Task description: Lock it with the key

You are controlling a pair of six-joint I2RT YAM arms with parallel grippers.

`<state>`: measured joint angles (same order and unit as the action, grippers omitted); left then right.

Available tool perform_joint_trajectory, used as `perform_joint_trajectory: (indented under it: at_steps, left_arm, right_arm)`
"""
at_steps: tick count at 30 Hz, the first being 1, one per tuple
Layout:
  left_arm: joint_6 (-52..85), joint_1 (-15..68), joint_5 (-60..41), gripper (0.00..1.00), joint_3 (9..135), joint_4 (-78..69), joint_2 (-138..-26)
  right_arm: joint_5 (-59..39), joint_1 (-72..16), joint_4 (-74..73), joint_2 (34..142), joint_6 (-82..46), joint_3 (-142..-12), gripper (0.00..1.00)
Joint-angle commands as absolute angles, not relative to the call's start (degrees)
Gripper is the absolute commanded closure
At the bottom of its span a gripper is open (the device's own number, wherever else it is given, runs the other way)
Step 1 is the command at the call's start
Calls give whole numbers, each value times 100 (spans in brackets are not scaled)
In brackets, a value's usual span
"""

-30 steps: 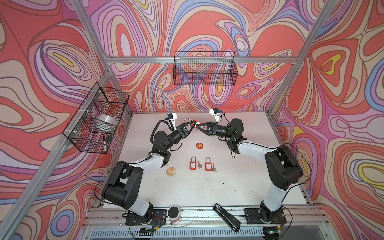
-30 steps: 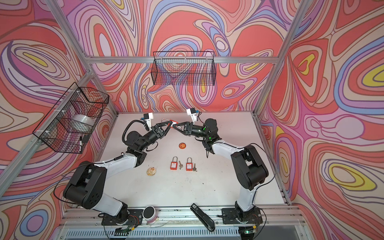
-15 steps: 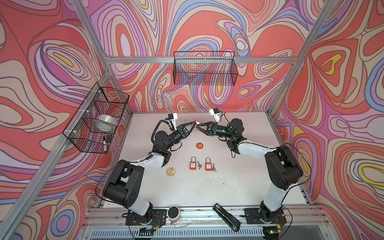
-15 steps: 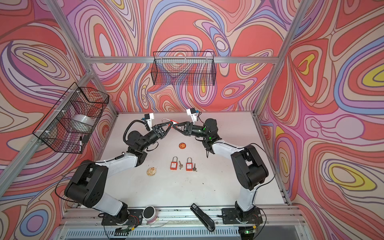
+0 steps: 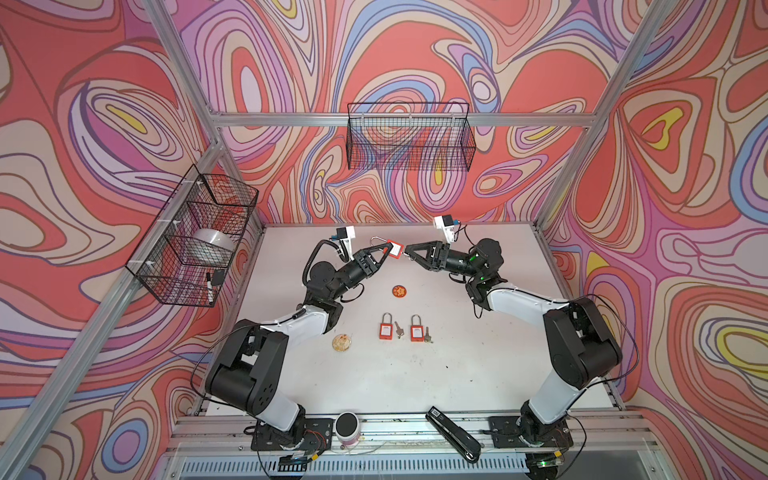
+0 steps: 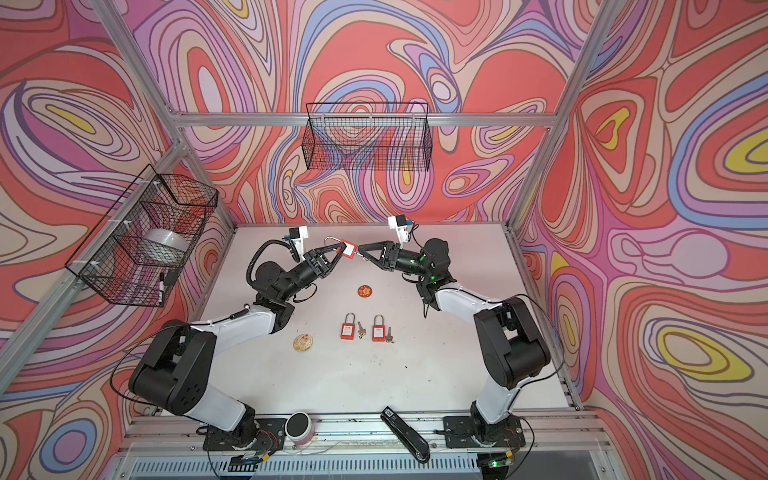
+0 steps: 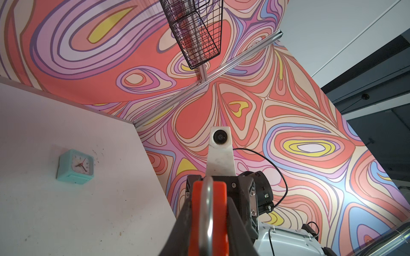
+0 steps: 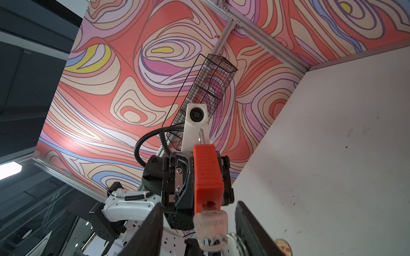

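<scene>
While the left gripper (image 5: 387, 250) clamped the red plastic padlock (image 5: 395, 250) by the sides of its body, that lock hung in the air above the far middle of the white tabletop (image 5: 478, 374). Its silver metal shackle (image 5: 376, 240) lay back over the left arm's fingers. From the left wrist, the two dark fingers (image 7: 179, 223) pressed against either flank of the orange-red body (image 7: 218, 212), with the shackle running down the middle.

From the right wrist, a pale key (image 8: 210, 226) stuck out of the padlock's bottom end, its head blurred, with a thin wire ring (image 8: 233, 238) hanging from it. The right gripper (image 8: 199, 205) sat around that key with its black fingers (image 8: 146, 232) spread well apart. A clear gap showed on each side, and neither finger touched the key or the lock. In both top views the two grippers met nose to nose, the right one (image 6: 362, 251) just beside the lock's lower end.

Nearer the middle of the table, two more red padlocks (image 5: 386, 329) (image 5: 417, 331) lay flat side by side, each with a small metal key (image 5: 399, 329) (image 5: 427, 332) just beside it. A small red round disc (image 5: 399, 291) lay between that pair and the raised lock. A teal square clock (image 7: 75, 166) lay on the tabletop in the left wrist view.
</scene>
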<state>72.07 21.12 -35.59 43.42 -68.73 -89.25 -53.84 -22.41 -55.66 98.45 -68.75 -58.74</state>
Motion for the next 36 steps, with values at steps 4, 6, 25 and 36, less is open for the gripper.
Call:
perform_joint_trajectory:
  at_steps: [4, 6, 25, 36]
  left_arm:
    - [7190, 2145, -3610, 100, 4535, -7150, -8808]
    - [7192, 2145, -3608, 100, 4543, -7154, -8807]
    - [7198, 2145, -3620, 100, 4554, -7129, -8862]
    - [7185, 2144, -3627, 100, 4544, -7076, -8833]
  right_arm:
    - [-5418, -2230, -5588, 9868, -6881, -5726, 46]
    - [-5448, -2238, -5284, 9883, -6705, -5751, 46]
    - [-4924, -2309, -736, 9340, -3666, -6337, 48]
    - [-4332, -2253, 1733, 8788, -1808, -6732, 47]
